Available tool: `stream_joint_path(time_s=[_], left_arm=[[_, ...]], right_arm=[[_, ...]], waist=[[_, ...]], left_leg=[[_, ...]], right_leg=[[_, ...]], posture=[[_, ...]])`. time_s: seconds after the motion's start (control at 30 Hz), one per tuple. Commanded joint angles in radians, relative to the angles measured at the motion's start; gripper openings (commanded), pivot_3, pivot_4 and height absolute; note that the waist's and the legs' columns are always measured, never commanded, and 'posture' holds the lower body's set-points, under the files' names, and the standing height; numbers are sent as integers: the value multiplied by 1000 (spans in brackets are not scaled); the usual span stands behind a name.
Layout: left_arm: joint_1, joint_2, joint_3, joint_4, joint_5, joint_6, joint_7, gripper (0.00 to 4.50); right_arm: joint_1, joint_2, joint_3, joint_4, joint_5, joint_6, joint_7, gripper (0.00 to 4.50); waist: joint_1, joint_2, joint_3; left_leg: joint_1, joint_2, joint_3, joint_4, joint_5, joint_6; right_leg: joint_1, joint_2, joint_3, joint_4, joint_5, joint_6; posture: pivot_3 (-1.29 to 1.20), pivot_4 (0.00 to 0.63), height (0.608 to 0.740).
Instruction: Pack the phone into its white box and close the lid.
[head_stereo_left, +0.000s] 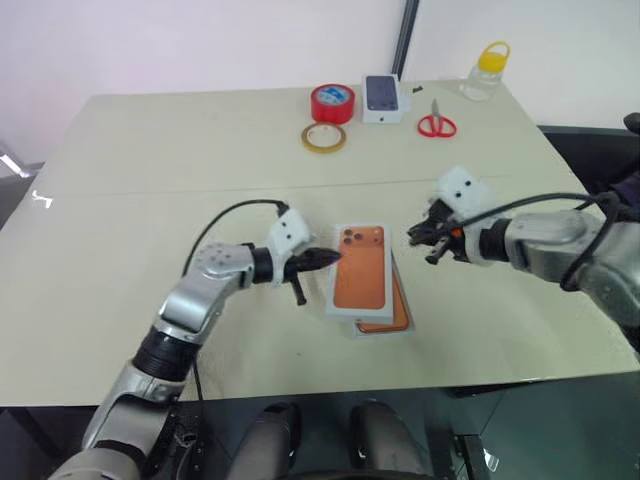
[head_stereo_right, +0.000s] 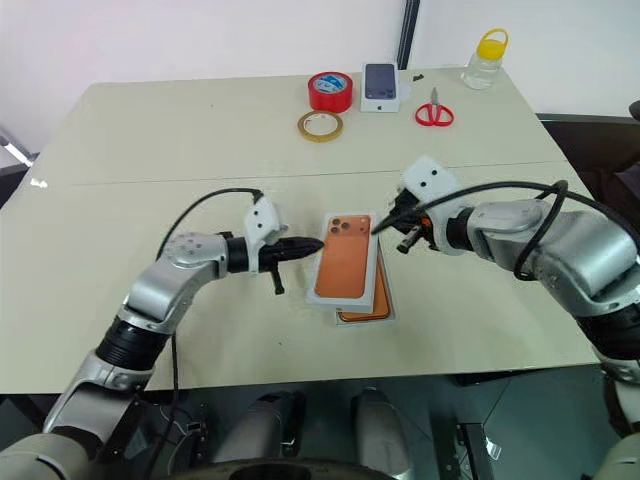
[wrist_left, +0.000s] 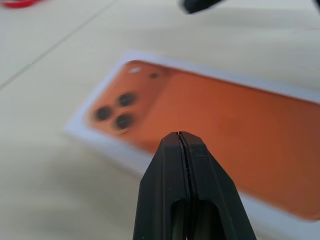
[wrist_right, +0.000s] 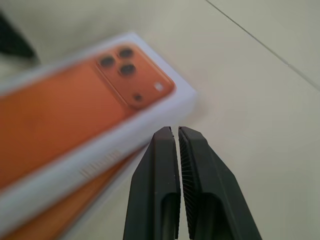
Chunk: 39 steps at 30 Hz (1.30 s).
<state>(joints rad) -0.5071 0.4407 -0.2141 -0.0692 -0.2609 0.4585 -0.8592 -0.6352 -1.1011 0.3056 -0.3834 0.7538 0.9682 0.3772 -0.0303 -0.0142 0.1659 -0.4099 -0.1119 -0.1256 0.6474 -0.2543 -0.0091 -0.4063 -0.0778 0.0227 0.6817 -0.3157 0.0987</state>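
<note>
The lid (head_stereo_left: 360, 275), white with an orange phone printed on top, lies askew in the middle of the table over a lower layer. Below its near right edge an orange surface (head_stereo_left: 388, 318) sticks out, which looks like the phone. I cannot make out the white box under it for sure. My left gripper (head_stereo_left: 335, 258) is shut, its tip by the lid's left edge, and the left wrist view shows its tip (wrist_left: 179, 137) over the printed lid (wrist_left: 225, 130). My right gripper (head_stereo_left: 414, 236) is shut too, hovering just off the lid's far right corner (wrist_right: 150, 85).
At the far side of the table stand a red tape roll (head_stereo_left: 332, 102), a yellowish tape ring (head_stereo_left: 324, 137), a small white box picturing a dark phone (head_stereo_left: 382, 97), red scissors (head_stereo_left: 436, 125) and a yellow-capped jar (head_stereo_left: 486, 70). The table's front edge (head_stereo_left: 300, 392) runs some way nearer me than the lid.
</note>
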Motion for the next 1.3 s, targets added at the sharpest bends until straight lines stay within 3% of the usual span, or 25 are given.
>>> stream_joint_path(time_s=[0.03, 0.27, 0.57, 1.3], left_arm=[[-10, 32, 65, -25, -13, 17, 16, 0], [-61, 92, -50, 44, 91, 5, -44, 0], [-143, 14, -160, 115, 140, -29, -109, 0], [-109, -42, -162, -18, 82, 18, -205, 0]], right_arm=[[15, -3, 16, -30, -135, -73, 90, 80], [49, 29, 65, -37, -314, -119, 199, 80], [79, 82, 50, -49, -421, -111, 279, 80], [196, 79, -55, -162, -490, -73, 383, 80]], waist=[[2, 0, 0], [21, 0, 0], [16, -1, 0], [19, -1, 0]], left_leg=[[0, 0, 0, 0, 0, 0], [0, -1, 0, 0, 1, -2], [-1, -1, 0, 0, 2, -4], [-1, -1, 0, 0, 4, -7]], right_leg=[[0, 0, 0, 0, 0, 0], [0, -1, 0, 0, 0, 0], [0, -1, 0, -1, 0, 0], [0, -1, 0, 0, 0, 0]], posture=[[0, 150, 740], [0, 150, 740], [0, 150, 740], [0, 150, 740]])
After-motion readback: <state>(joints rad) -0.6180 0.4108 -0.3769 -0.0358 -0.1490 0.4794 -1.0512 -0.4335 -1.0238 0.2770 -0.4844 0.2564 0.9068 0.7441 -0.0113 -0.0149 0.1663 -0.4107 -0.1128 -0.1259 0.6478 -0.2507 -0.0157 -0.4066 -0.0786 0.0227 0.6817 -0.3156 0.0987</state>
